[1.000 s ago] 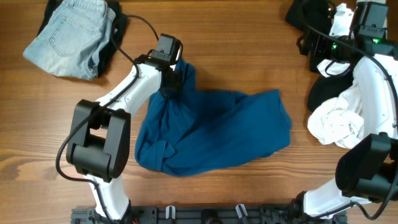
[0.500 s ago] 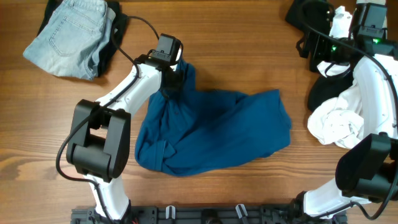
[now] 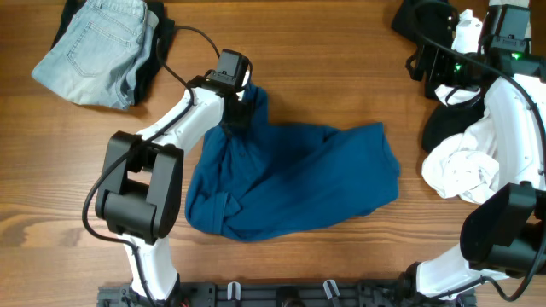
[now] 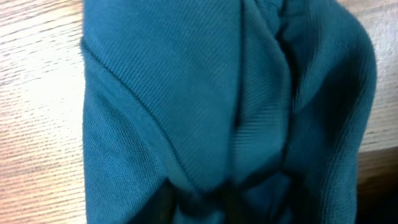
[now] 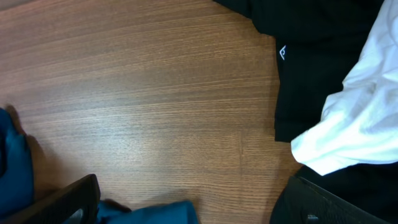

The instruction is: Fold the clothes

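At top-left of blue shirt [image 3: 299, 183] | L tool [image 3: 239, 115] pinching it | fingertips buried

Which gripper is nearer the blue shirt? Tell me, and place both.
Left. The left gripper is on the blue shirt, pinching its far corner. The right gripper stands open, away to the right, by the black garment and white garment.

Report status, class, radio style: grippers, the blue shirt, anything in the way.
Left gripper shut on blue shirt, far corner. Right gripper open, empty. Shirt crumpled, unfolded. White garment and jeans lie clear of it.
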Controlling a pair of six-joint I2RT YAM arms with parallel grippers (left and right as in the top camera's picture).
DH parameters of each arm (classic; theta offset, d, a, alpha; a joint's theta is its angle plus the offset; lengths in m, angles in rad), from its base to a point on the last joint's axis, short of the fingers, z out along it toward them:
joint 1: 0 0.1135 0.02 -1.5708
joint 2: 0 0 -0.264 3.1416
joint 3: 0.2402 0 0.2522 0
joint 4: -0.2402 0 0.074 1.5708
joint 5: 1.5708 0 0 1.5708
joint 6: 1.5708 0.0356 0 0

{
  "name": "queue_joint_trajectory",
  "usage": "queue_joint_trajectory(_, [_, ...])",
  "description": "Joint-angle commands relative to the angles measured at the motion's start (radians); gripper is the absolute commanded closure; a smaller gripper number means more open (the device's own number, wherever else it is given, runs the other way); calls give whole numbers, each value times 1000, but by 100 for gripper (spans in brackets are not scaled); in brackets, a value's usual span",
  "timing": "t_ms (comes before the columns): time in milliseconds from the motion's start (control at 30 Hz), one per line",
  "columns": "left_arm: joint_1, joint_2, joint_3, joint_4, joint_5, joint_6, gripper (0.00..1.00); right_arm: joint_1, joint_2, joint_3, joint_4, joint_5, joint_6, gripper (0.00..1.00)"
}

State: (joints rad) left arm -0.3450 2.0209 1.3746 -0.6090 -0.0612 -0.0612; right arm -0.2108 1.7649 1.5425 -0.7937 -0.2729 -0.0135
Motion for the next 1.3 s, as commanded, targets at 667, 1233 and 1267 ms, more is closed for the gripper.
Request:
queue_joint_trajectory(667, [291,-340,102,-446,-2,-240,96,2,-8,10,-39,-119,-6,4])
queue_joint_trajectory(1233, [512,-330,47,-570,-71,-381,80,4,-8,7,-216,-121,-9,5])
queue_joint_trajectory(1267, [527,-330,47,-570,-71,-381,79,4,-7,7,-214,-122,-9,4])
